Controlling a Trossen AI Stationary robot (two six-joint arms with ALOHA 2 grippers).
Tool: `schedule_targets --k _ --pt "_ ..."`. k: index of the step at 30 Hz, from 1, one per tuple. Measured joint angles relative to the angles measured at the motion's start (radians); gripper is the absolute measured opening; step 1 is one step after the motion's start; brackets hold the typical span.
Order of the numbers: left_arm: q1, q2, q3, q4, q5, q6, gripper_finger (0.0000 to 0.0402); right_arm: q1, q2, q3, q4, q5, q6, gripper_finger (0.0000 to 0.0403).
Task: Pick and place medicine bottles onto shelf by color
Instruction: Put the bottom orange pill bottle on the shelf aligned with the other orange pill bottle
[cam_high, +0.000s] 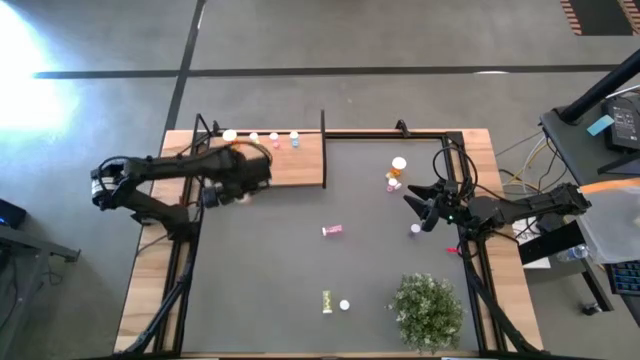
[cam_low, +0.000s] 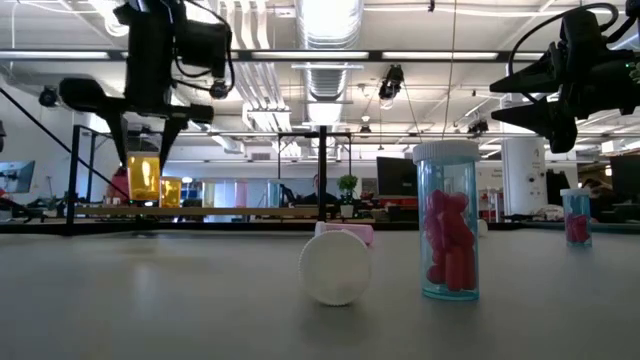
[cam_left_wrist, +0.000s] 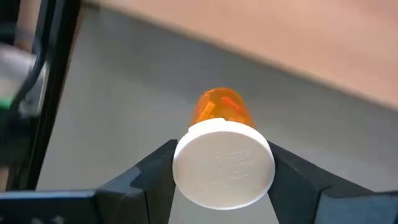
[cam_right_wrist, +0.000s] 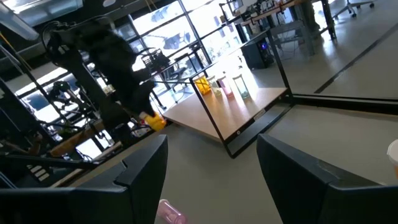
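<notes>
- The left gripper (cam_left_wrist: 221, 180) is clamped on the white cap of an orange bottle (cam_left_wrist: 219, 109), held just off the shelf's (cam_high: 300, 165) near edge.
- A row of bottles (cam_high: 262, 138) already stands along the shelf's far edge.
- Risk: gripped only by the cap, the bottle could swing or slip, toppling that row.
- The right gripper (cam_high: 420, 212) waits with its fingers apart, well away from the shelf.

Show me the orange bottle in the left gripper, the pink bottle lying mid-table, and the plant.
orange bottle (cam_left_wrist: 224, 163): left wrist view, on its white cap.
pink bottle (cam_high: 333, 231): high view, on its side wall.
plant (cam_high: 428, 310): high view, on its foliage.
</notes>
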Motion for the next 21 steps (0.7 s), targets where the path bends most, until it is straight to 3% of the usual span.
schedule_targets --k 10,21 --pt "0.273 0.0 0.003 0.045 -0.001 0.247 0.0191 0.0 0.0 0.0 0.0 0.0 0.0 0.0237" --pt "0.472 0.002 0.004 0.111 0.0 0.45 0.0191 0.0 0.0 0.0 0.0 0.0 0.0 0.0237"
